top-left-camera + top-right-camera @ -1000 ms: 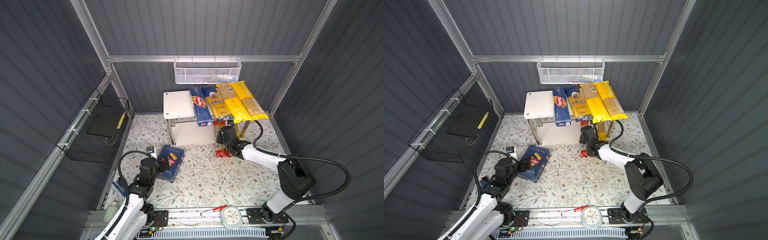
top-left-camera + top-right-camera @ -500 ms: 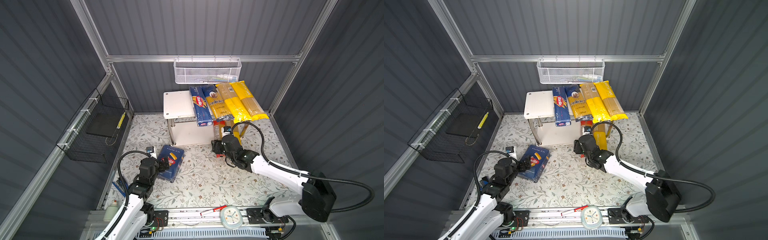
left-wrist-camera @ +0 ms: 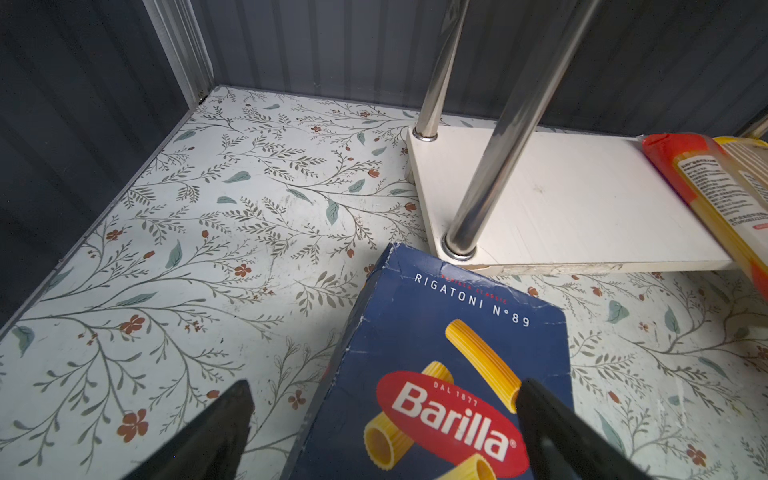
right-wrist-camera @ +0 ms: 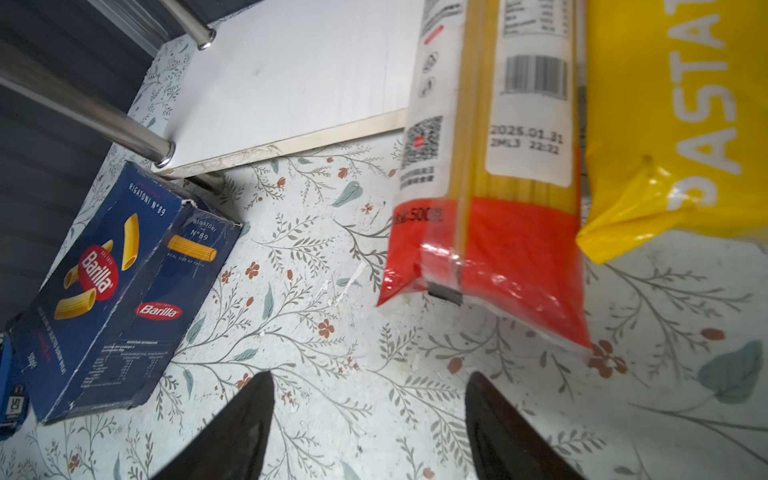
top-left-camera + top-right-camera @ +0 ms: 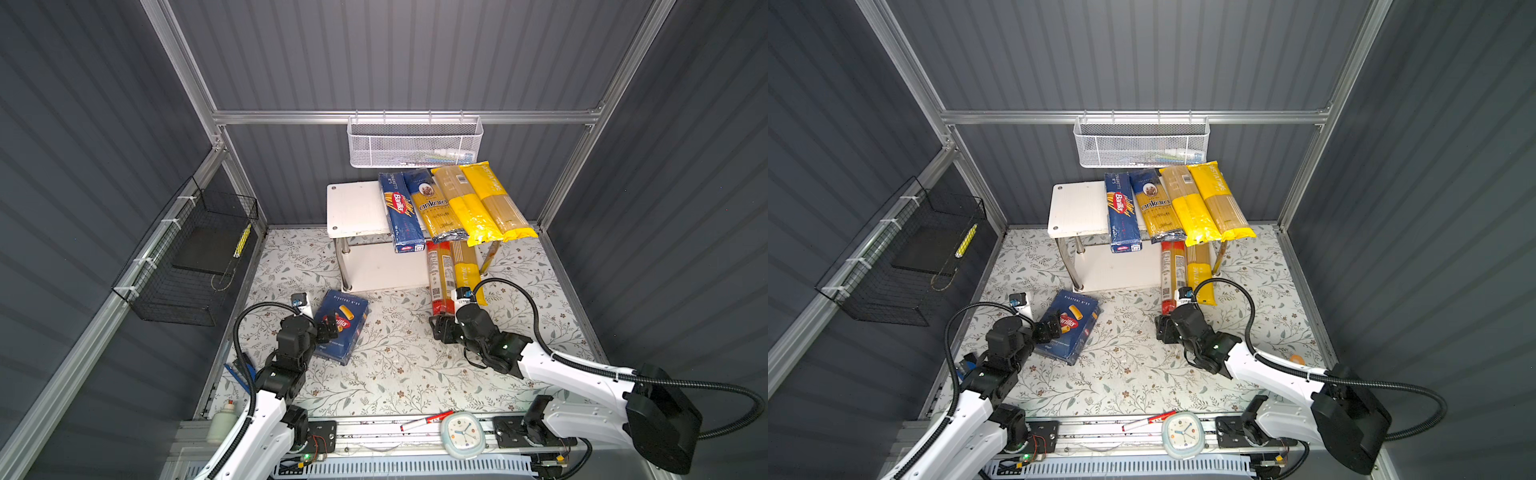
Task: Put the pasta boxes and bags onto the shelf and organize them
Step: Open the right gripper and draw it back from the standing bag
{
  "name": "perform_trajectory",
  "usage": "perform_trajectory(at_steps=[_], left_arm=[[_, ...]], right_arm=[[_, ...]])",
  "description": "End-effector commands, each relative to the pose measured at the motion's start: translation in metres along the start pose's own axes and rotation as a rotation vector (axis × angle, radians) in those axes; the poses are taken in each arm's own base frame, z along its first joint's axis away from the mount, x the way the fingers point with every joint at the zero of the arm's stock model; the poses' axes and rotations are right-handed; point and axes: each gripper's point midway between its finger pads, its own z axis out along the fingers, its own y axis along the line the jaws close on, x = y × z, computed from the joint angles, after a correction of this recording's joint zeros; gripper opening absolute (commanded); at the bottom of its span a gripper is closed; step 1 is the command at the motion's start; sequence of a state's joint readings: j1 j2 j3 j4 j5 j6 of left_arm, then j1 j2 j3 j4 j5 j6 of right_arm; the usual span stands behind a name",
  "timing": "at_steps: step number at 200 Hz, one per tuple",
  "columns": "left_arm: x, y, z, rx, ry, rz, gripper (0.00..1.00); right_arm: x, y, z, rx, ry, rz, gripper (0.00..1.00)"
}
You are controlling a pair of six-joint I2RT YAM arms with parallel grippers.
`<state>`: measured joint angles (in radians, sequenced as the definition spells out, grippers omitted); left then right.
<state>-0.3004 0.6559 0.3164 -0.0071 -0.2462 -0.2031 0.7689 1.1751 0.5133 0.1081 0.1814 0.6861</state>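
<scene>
The black wire basket [image 5: 166, 299] on the left wall held a dark flat thing and a yellow striped stick, seen only in the top views. The left arm was bent low, its left gripper [image 3: 382, 395] spread wide over the rigatoni box [image 3: 436, 332] on the floor near the shelf [image 5: 353, 203]. Only the top views showed the upper board, with the spaghetti box [image 5: 401, 212], blue-yellow bag [image 5: 436, 212], yellow bag [image 5: 469, 208] and second yellow bag [image 5: 500, 199] side by side. On the lower board lay the red-ended bag [image 4: 498, 249] and third yellow bag [image 4: 665, 104], overhanging. The right gripper [image 4: 370, 382] stood wide, empty, just short of the red end.
</scene>
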Motion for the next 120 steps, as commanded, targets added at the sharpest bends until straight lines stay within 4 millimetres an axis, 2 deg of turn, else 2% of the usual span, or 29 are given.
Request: perform_trajectory(at_steps=[1,23,57,86,120], left_arm=[[-0.002,0.000,0.001,-0.005,0.000,0.003,1.00],[-0.002,0.000,0.002,-0.006,0.003,0.004,1.00],[-0.002,0.000,0.001,-0.005,-0.001,0.002,1.00],[-0.002,0.000,0.000,-0.003,-0.003,0.003,1.00],[-0.003,0.000,0.000,-0.002,-0.003,0.004,1.00]], right_arm=[[0.002,0.005,0.004,-0.075,0.001,0.083,0.67],[0.005,0.007,0.015,-0.064,0.038,0.061,0.68],[-0.001,0.011,0.026,-0.057,0.038,0.042,0.69],[-0.007,-0.001,0.037,-0.033,0.049,0.091,0.71],[-0.017,-0.004,0.050,-0.043,0.046,0.113,0.73]])
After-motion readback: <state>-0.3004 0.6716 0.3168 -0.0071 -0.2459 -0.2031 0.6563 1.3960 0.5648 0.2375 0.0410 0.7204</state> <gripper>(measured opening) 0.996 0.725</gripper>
